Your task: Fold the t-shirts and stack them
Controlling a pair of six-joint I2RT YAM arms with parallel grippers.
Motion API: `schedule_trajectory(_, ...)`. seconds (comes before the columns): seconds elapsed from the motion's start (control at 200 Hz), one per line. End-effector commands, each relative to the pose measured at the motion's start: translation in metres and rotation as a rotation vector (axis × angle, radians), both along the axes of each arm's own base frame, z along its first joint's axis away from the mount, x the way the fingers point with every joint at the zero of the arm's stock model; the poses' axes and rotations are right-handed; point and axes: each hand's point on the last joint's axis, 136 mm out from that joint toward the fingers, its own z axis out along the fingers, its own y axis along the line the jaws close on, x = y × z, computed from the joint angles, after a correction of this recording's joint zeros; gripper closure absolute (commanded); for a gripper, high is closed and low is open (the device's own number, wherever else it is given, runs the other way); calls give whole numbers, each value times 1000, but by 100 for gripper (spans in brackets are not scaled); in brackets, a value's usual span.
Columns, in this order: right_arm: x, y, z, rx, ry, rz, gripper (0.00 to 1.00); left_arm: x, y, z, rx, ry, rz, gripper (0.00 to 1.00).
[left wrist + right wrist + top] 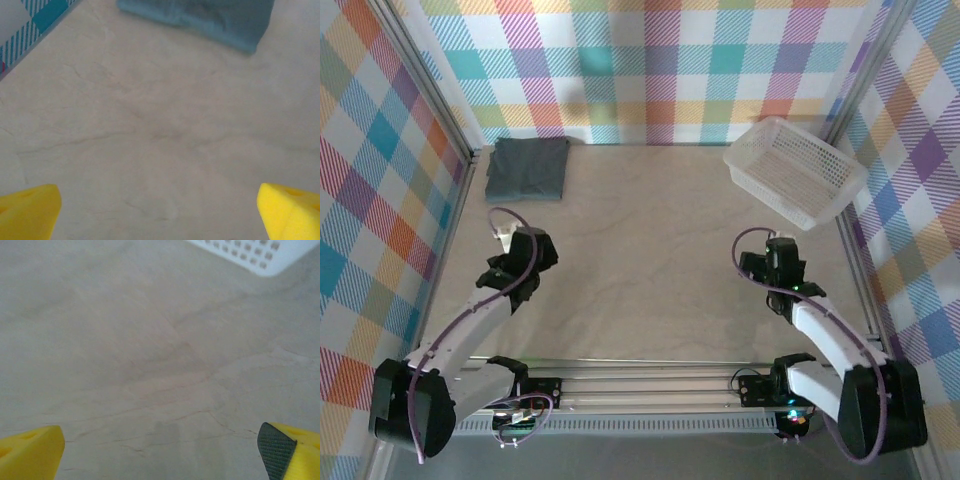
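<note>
A folded slate blue-grey t-shirt (528, 167) lies flat in the table's far left corner; the left wrist view has its near edge (210, 17) at the top. My left gripper (510, 250) hovers over bare table a short way in front of the shirt, open, with its yellow fingertips (30, 212) wide apart and nothing between them. On the right side of the table my right gripper (780, 258) is open too, over bare table and below the basket; its yellow fingertips (30, 452) hold nothing.
A white plastic lattice basket (795, 172) sits tilted at the far right, and its corner (260, 252) is at the top of the right wrist view. Checked walls with metal posts close in the table on three sides. A metal rail (640, 385) runs along the near edge.
</note>
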Motion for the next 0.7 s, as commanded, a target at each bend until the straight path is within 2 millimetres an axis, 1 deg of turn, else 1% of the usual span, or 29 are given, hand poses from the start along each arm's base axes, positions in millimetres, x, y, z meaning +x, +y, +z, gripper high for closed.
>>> schedule_trajectory(0.0,42,-9,26,-50,-177,-9,0,11,7,-9,109,-9,-92,0)
schedule_trajectory(0.065,53,-9,16,-39,-185,-16,0,15,12,-29,76,20,-75,0)
schedule_trajectory(0.115,62,-9,9,-33,-160,-18,0,22,13,-41,53,32,-74,0)
schedule_trajectory(0.14,69,-8,10,-32,-163,-7,0,28,13,-45,43,28,-72,0)
schedule_trajectory(0.23,92,-5,17,-23,-232,16,0,50,11,-52,12,-8,-99,0)
schedule_trajectory(0.3,105,-6,16,-50,-232,39,0,74,11,-45,-35,-104,-104,0)
schedule_trajectory(0.325,110,-7,18,-50,-256,44,0,80,12,-47,-48,-125,-106,0)
schedule_trajectory(0.35,110,-10,13,-37,-241,29,0,89,12,-43,-44,-133,-125,0)
schedule_trajectory(0.38,110,-12,11,-30,-256,30,0,93,10,-47,-16,-98,-157,0)
schedule_trajectory(0.42,107,-10,11,-17,-261,40,0,98,4,-47,19,-111,-227,0)
schedule_trajectory(0.45,106,-8,13,-14,-283,62,0,100,2,-44,29,-168,-246,0)
schedule_trajectory(0.455,107,-8,16,-14,-300,65,0,101,2,-43,30,-177,-246,0)
schedule_trajectory(0.47,106,-5,18,-12,-321,79,0,98,4,-48,25,-178,-240,0)
schedule_trajectory(0.505,100,-1,19,-3,-353,106,0,94,5,-48,20,-231,-239,0)
schedule_trajectory(0.515,99,0,22,-3,-373,110,0,92,5,-49,18,-237,-242,0)
schedule_trajectory(0.54,95,1,22,-1,-393,120,0,86,5,-53,21,-250,-244,0)
schedule_trajectory(0.59,88,3,25,0,-432,132,0,81,10,-49,41,-327,-212,0)
schedule_trajectory(0.61,86,3,25,1,-445,136,0,79,12,-49,42,-328,-197,0)
schedule_trajectory(0.645,84,5,25,3,-455,148,0,79,15,-49,40,-318,-176,0)
schedule_trajectory(0.695,83,7,20,2,-468,164,0,85,13,-49,41,-307,-183,0)
